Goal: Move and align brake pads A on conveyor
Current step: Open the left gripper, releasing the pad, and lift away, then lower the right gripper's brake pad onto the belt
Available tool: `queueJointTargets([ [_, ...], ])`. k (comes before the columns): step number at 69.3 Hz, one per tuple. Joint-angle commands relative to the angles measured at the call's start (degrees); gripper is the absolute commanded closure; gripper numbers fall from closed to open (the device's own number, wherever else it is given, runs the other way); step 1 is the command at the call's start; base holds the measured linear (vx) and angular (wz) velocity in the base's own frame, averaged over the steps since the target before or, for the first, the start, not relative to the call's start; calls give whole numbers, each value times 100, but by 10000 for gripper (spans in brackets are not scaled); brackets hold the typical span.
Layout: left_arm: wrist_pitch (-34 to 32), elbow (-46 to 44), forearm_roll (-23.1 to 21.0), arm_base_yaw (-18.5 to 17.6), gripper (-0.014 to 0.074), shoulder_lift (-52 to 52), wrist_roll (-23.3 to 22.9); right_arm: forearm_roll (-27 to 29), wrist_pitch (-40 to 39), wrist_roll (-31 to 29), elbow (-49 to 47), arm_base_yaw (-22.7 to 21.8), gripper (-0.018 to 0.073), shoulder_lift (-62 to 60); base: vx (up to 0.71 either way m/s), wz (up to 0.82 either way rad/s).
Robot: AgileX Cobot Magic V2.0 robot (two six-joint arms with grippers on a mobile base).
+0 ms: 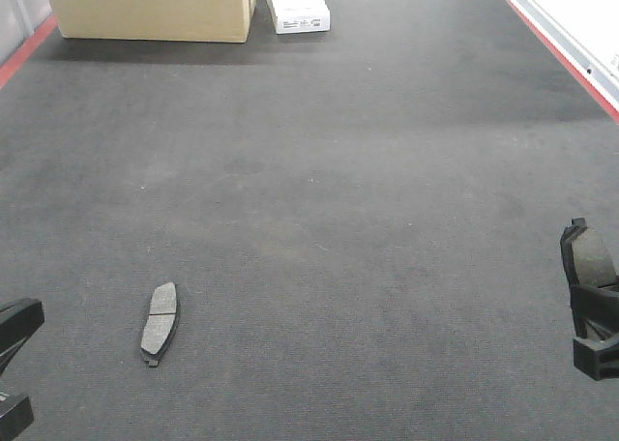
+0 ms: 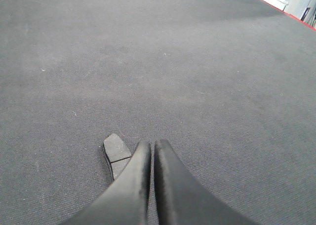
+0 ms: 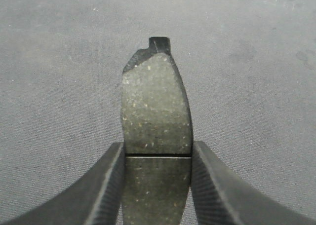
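One dark grey brake pad (image 1: 160, 322) lies flat on the charcoal conveyor (image 1: 319, 190) at the lower left, its groove across the middle. In the left wrist view that brake pad (image 2: 116, 153) shows just left of my left gripper (image 2: 152, 145), whose fingers are shut together with nothing between them. My left gripper (image 1: 14, 364) sits at the left edge of the front view. My right gripper (image 3: 157, 148) is shut on a second brake pad (image 3: 155, 111), held by its long sides at the groove above the belt. In the front view this held brake pad (image 1: 588, 257) is at the right edge.
A cardboard box (image 1: 150, 6) and a white carton (image 1: 295, 4) stand at the far end of the belt. Red edge strips (image 1: 556, 44) run along both sides, with a white rail (image 1: 580, 15) beyond the right one.
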Motion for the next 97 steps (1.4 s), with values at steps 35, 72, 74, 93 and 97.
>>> queueJointTargets([
  [35,-340,-153,-35,-36,603,4,12,235,-411,300,-367,-3,470,634,0,0],
  [72,-340,-153,-35,-36,603,4,12,325,-277,314,-1797,-3,461,4197,0,0],
  [74,-340,-153,-35,-36,603,4,12,325,-327,266,-1827,-3,461,4327,0,0],
  [93,-340,-153,-35,-36,603,4,12,350,-614,115,-1892,-3,458,5306,0,0],
  [97,-340,-153,-35,-36,603,4,12,378,-652,115,-1892,-3,457,5415,0,0],
])
